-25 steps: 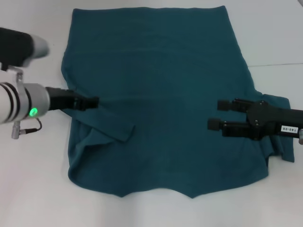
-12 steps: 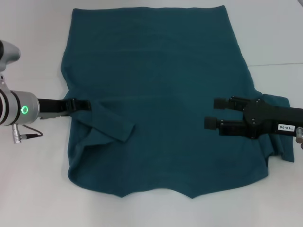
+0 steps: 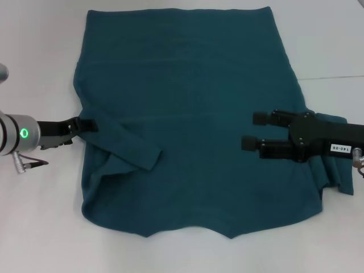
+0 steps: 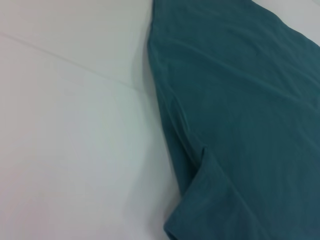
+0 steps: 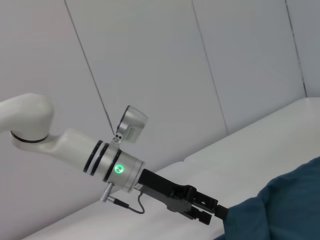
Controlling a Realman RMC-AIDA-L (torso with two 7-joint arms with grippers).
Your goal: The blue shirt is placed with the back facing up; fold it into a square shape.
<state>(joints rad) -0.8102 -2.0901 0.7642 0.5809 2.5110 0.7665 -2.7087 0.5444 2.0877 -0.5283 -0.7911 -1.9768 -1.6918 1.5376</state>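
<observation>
The left gripper [image 3: 85,123] was at the left edge of the blue shirt [image 3: 193,114], low over the table [image 3: 34,227], beside the left sleeve [image 3: 128,149], which already lay folded inward across the cloth. Its fingers were open and seemed to hold nothing, but from the head view I could not tell for sure, and the left wrist view showed only cloth and table.

The shirt lay flat on the white table with its long axis running away from the robot, the hem at the far side and the collar notch at the near side. No container was in view.

The right gripper [image 3: 254,131] hovered above the right part of the shirt, its two fingers spread wide apart and pointing toward the middle, with nothing between them. The right sleeve [image 3: 335,170] was not yet folded; it lay bunched at the right edge, behind and under this arm. So the right arm was the nearer one for that sleeve, and it would have to reach back outward to take it.
</observation>
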